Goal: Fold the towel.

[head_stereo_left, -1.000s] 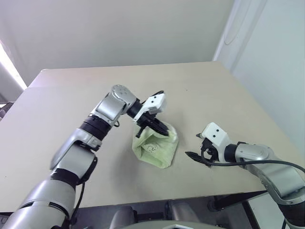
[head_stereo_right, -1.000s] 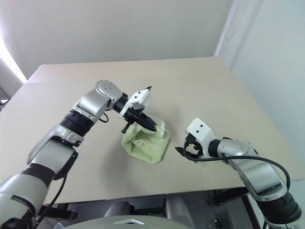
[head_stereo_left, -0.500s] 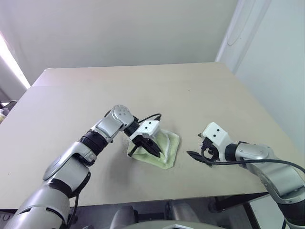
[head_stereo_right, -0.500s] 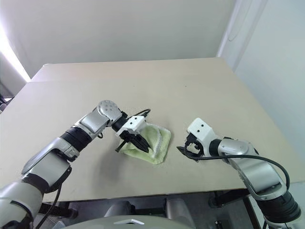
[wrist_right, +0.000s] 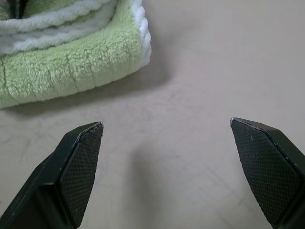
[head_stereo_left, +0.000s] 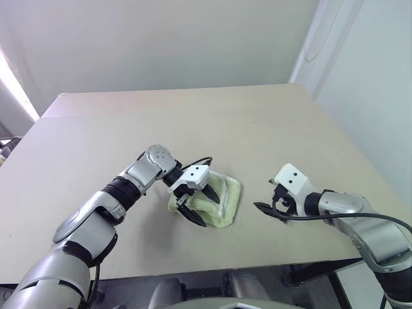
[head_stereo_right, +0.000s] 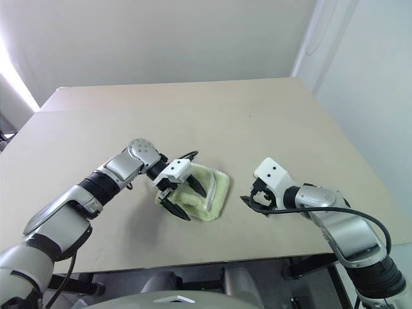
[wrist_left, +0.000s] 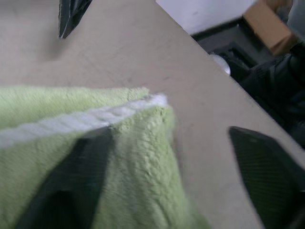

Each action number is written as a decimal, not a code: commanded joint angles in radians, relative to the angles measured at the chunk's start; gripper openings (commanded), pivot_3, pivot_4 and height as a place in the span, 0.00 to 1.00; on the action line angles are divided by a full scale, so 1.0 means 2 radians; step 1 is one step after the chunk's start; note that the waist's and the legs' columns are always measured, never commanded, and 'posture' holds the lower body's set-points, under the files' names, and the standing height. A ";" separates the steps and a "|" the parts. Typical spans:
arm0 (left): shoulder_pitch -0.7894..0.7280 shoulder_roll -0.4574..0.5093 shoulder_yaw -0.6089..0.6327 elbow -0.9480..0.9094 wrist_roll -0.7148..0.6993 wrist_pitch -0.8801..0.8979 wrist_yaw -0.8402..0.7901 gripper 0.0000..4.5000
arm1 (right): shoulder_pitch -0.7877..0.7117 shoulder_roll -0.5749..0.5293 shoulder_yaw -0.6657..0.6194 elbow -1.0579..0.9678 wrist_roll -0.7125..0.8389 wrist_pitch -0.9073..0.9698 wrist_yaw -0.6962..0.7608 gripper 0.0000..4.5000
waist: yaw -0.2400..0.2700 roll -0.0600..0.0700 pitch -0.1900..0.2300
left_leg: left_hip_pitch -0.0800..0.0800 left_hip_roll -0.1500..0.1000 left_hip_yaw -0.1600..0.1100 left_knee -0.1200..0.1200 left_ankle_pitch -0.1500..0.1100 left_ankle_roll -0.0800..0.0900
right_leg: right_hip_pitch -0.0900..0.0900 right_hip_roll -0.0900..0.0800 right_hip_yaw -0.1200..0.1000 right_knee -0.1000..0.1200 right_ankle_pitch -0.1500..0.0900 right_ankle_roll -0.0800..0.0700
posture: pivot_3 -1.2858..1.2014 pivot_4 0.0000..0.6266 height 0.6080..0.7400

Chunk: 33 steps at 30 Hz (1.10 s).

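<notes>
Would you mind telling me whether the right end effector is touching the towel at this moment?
Apart. In the right wrist view, bare table separates the open right end effector from the folded towel; the right eye view shows the same gap.

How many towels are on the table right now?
1. The towel lies folded on the table near its front edge, under the open left gripper and apart from the open right gripper. Nothing looks hidden.

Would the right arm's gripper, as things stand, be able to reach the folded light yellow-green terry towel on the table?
Probably yes. The right gripper hovers open beside the towel, with only bare table between them; the open left gripper sits at the towel's opposite side.
</notes>
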 commanded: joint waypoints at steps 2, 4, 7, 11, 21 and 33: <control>-0.036 0.028 0.031 -0.019 -0.056 0.039 -0.001 0.93 | -0.013 0.010 -0.037 -0.014 0.032 -0.002 0.013 1.00 | 0.000 0.000 0.000 | 0.000 0.000 0.000 0.000 0.000 0.000 | 0.000 0.000 0.000 0.000 0.000 0.000 | 0.52 0.00 0.79; -0.036 0.044 0.043 -0.029 -0.076 0.058 -0.001 0.93 | -0.018 0.017 -0.047 -0.011 0.045 -0.003 0.016 1.00 | -0.001 0.000 0.000 | 0.000 0.000 0.000 0.000 0.000 0.000 | 0.000 0.000 0.000 0.000 0.000 0.000 | 0.52 0.00 0.79; -0.041 0.058 0.080 -0.034 -0.102 0.103 -0.001 0.93 | -0.038 0.041 -0.070 -0.005 0.078 0.008 0.013 1.00 | -0.001 0.000 0.000 | 0.000 0.000 0.000 0.000 0.000 0.000 | 0.000 0.000 0.000 0.000 0.000 0.000 | 0.52 0.00 0.79; -0.057 0.054 0.142 0.026 -0.064 0.107 -0.001 0.93 | -0.075 0.077 -0.075 0.011 0.107 0.022 0.003 1.00 | -0.001 0.000 0.000 | 0.002 0.000 0.000 0.000 0.000 0.000 | 0.000 0.000 0.000 0.000 0.000 0.000 | 0.52 0.00 0.79; -0.012 0.038 0.194 0.082 0.042 0.050 0.009 0.93 | -0.121 0.168 0.011 0.078 0.090 -0.006 -0.013 1.00 | 0.001 0.000 0.000 | 0.004 0.000 0.000 -0.001 0.000 0.000 | 0.001 0.000 0.000 0.000 0.000 0.000 | 0.52 0.00 0.79; 0.074 -0.021 0.199 0.096 0.126 0.001 0.068 0.93 | -0.079 0.202 0.136 0.141 0.007 -0.081 -0.011 1.00 | 0.000 0.000 0.000 | 0.005 0.000 0.000 -0.001 0.000 0.000 | 0.001 0.000 0.000 0.000 0.000 0.000 | 0.52 0.00 0.79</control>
